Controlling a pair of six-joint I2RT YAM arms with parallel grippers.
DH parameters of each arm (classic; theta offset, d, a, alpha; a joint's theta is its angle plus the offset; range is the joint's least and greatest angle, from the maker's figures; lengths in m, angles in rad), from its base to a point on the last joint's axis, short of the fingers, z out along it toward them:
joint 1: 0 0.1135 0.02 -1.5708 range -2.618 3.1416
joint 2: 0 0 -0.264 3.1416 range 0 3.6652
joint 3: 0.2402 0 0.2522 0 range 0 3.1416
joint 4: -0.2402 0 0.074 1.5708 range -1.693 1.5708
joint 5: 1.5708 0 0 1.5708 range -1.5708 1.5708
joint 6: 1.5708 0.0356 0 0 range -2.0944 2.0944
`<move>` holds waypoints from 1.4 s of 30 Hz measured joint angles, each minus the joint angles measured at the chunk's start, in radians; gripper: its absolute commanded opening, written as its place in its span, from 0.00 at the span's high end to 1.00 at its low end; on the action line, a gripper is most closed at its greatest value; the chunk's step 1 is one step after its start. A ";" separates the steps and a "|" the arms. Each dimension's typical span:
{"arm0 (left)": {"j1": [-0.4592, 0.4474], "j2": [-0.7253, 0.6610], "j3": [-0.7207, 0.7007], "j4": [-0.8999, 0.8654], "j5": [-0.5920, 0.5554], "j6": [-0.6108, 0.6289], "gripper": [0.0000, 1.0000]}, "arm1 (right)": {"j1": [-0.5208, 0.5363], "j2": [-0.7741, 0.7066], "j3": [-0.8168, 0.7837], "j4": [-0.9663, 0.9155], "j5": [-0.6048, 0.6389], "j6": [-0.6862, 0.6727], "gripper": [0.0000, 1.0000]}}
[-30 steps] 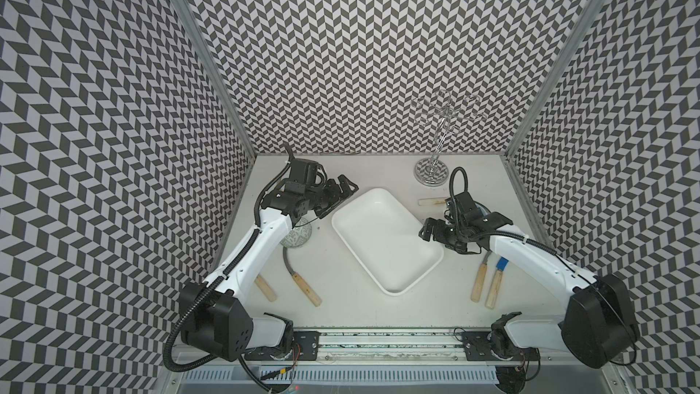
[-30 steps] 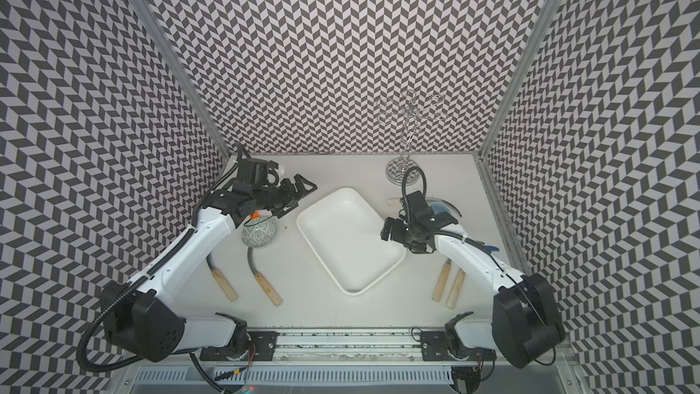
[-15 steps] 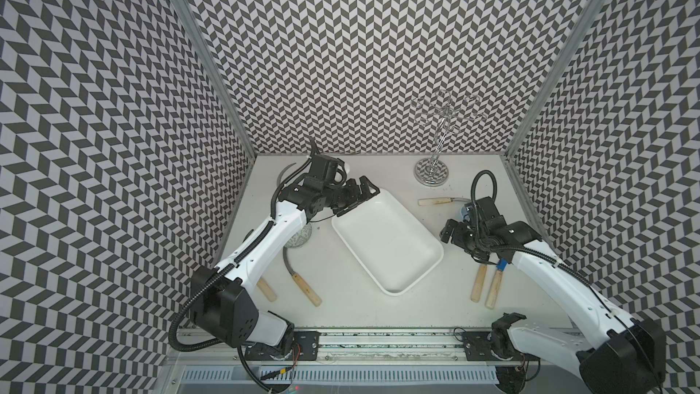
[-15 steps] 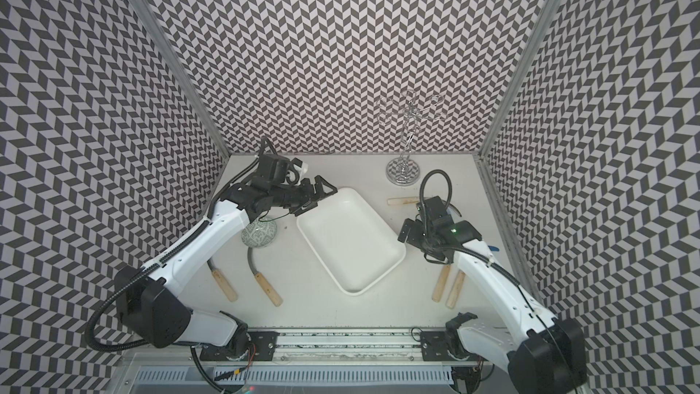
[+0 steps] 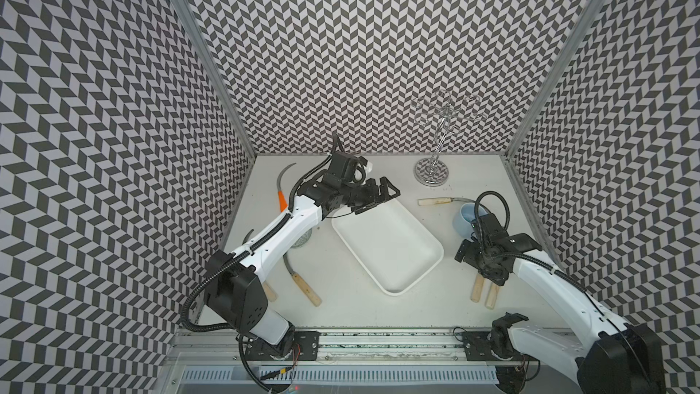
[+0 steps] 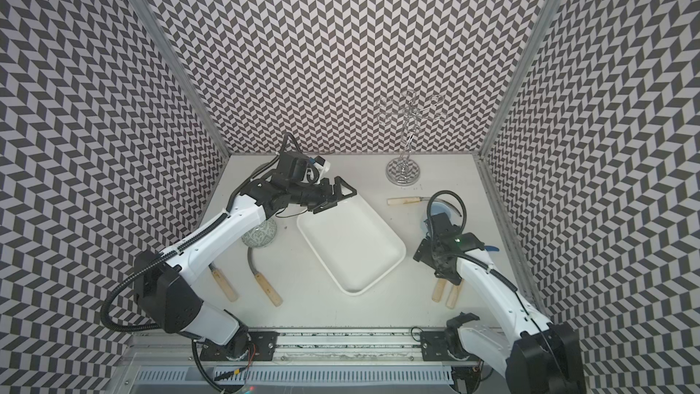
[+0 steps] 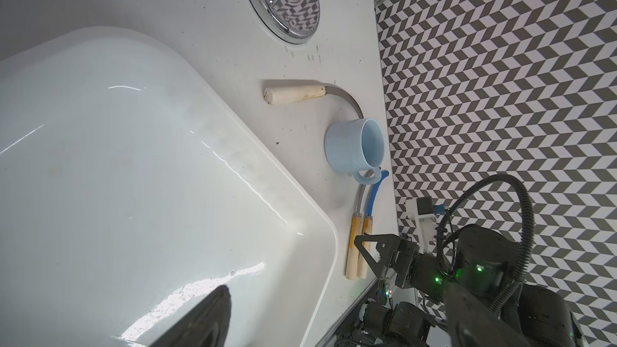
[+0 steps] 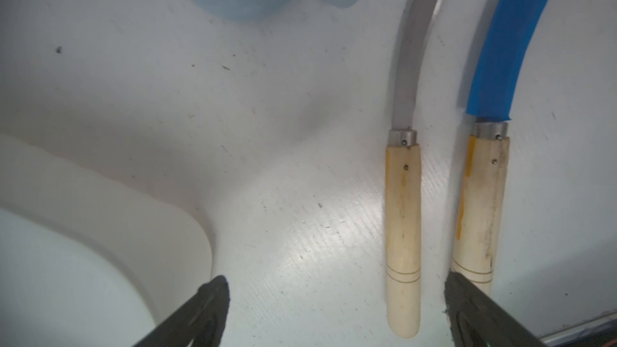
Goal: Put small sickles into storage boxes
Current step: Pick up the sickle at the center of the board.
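Approach step: right tool (image 8: 337, 287), spread and empty, hovers over grey-bladed sickle (image 8: 402, 228) on counter (image 5: 341, 320), just beside blue-bladed sickle (image 8: 494, 61), near empty tray (image 5: 386, 244); left tool (image 5: 383, 193) spread, empty, above tray's far corner. Next, probably: descend, straddle one handle, pinch.

the white table (image 5: 341, 316) bears a tray (image 5: 386, 244), six loose sickles (image 5: 306, 289), a blue mug (image 5: 464, 217), a patterned bowl (image 6: 261, 238) and a chrome stand (image 5: 432, 174).

blue mug (image 7: 350, 145), patterned bowl (image 6: 261, 238), chrome stand (image 5: 432, 175)
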 measured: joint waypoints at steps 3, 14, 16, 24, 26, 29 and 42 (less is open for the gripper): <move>-0.002 0.009 0.000 0.003 0.005 0.000 0.00 | -0.047 0.000 -0.019 0.007 0.005 -0.024 0.03; -0.006 0.023 0.000 0.010 0.019 -0.001 0.00 | -0.144 0.029 -0.082 0.093 -0.011 -0.092 0.16; -0.006 0.023 0.001 0.010 0.022 -0.001 0.00 | -0.145 0.047 -0.084 0.107 -0.016 -0.096 0.19; -0.006 0.032 0.001 0.017 0.033 -0.002 0.00 | -0.151 0.105 -0.085 0.144 -0.021 -0.103 0.23; -0.006 0.032 0.001 0.017 0.034 -0.003 0.00 | -0.152 0.103 -0.088 0.156 -0.020 -0.102 0.24; -0.006 0.032 0.001 0.018 0.035 -0.003 0.00 | -0.153 0.075 -0.113 0.188 -0.021 -0.097 0.24; -0.006 0.032 0.001 0.018 0.037 -0.003 0.00 | -0.165 -0.050 -0.263 0.276 -0.060 -0.048 0.22</move>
